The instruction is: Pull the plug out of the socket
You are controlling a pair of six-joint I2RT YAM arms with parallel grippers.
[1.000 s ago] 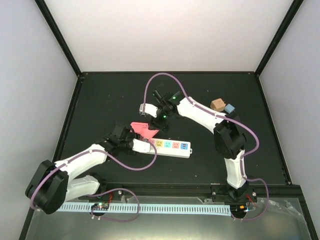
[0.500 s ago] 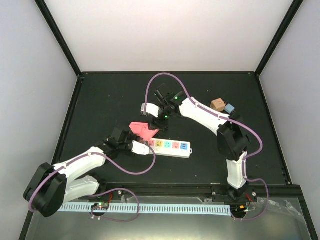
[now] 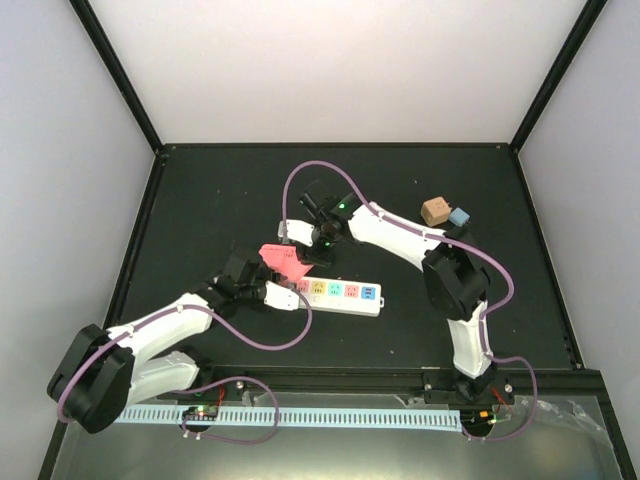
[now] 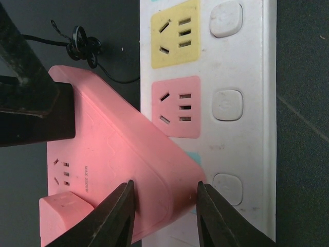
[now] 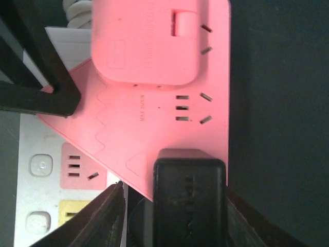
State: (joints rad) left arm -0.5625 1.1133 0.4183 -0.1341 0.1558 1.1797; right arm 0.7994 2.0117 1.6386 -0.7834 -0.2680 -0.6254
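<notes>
The socket (image 3: pixel 345 293) is a long white strip with coloured outlets, lying flat mid-table; it also shows in the left wrist view (image 4: pixel 247 128) and the right wrist view (image 5: pixel 36 170). A pink triangular adapter (image 3: pixel 283 260) sits over its left end. My left gripper (image 3: pixel 262 287) is shut on the adapter's end (image 4: pixel 118 159), one finger on each side. A black plug (image 5: pixel 189 195) sticks in the adapter's face (image 5: pixel 169 113). My right gripper (image 3: pixel 318 243) is open, with its jaws on either side of the black plug, the left finger apart from it.
A pink block (image 5: pixel 149 46) is also plugged into the adapter. A thin black wire coil (image 4: pixel 82 46) lies beside the strip. A brown cube (image 3: pixel 434 210) and a blue cube (image 3: pixel 459 216) sit at the back right. Purple cables loop from both arms.
My right gripper has moved nearer and a little left, down onto the pink adapter. The left gripper has stayed at the adapter's end.
</notes>
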